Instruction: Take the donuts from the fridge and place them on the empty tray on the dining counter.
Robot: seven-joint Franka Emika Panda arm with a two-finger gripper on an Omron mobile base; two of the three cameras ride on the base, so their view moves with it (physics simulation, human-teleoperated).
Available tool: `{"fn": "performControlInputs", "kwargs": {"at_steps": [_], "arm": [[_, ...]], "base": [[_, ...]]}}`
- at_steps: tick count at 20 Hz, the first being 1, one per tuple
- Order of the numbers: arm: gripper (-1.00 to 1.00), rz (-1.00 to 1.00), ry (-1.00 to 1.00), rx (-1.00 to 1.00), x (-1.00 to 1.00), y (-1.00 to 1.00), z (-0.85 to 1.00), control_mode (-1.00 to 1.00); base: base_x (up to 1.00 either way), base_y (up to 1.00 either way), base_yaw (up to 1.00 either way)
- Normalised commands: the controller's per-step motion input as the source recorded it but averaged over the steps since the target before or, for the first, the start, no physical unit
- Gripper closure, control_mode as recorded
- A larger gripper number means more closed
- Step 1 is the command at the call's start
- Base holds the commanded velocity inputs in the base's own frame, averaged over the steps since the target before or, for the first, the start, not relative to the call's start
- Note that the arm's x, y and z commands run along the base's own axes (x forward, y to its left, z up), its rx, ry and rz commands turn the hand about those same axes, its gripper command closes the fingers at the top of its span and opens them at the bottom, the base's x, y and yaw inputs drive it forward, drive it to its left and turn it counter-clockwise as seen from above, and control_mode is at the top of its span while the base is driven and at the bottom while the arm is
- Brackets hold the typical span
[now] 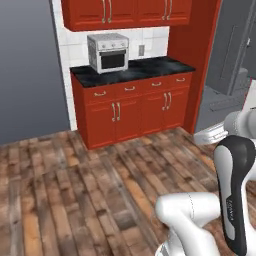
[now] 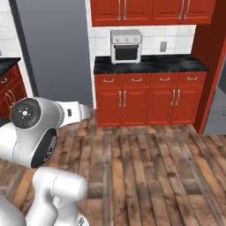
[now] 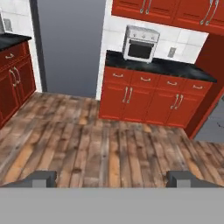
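My gripper (image 3: 113, 178) is open, its two dark fingertips (image 3: 41, 177) far apart with nothing between them, hanging over bare wooden floor. It faces a run of red base cabinets. Past a tall red panel at the right edge of the left base view stands part of a grey front with a long bar, which looks like the fridge (image 1: 229, 50). Donuts, the empty tray and the dining counter are out of view. My white arm (image 1: 235, 195) rises at the lower right of that view.
Red base cabinets (image 3: 148, 98) with a black marble top carry a white toaster oven (image 3: 141, 43), and red wall cabinets (image 2: 150, 11) hang above. A plain grey wall panel (image 3: 70, 43) is to their left, more red cabinets (image 3: 15, 78) further left. Wooden floor (image 1: 75, 190) lies open ahead.
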Motion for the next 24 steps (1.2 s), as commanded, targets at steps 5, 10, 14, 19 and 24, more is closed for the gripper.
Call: {"fn": "performControlInputs", "kwargs": {"at_steps": [5,10,14,19,24], "arm": [[-1.0,0.0,0.0,0.0,0.0,0.0,0.0,1.0],[-1.0,0.0,0.0,0.0,0.0,0.0,0.0,1.0],[-1.0,0.0,0.0,0.0,0.0,0.0,0.0,1.0],[-1.0,0.0,0.0,0.0,0.0,0.0,0.0,1.0],[-1.0,0.0,0.0,0.0,0.0,0.0,0.0,1.0]], "base": [[0.82,-0.51,-0.53],[0.69,-0.63,-0.62],[0.7,-0.6,-0.65],[0.81,-0.41,-0.61],[0.87,-0.17,-0.51]]}}
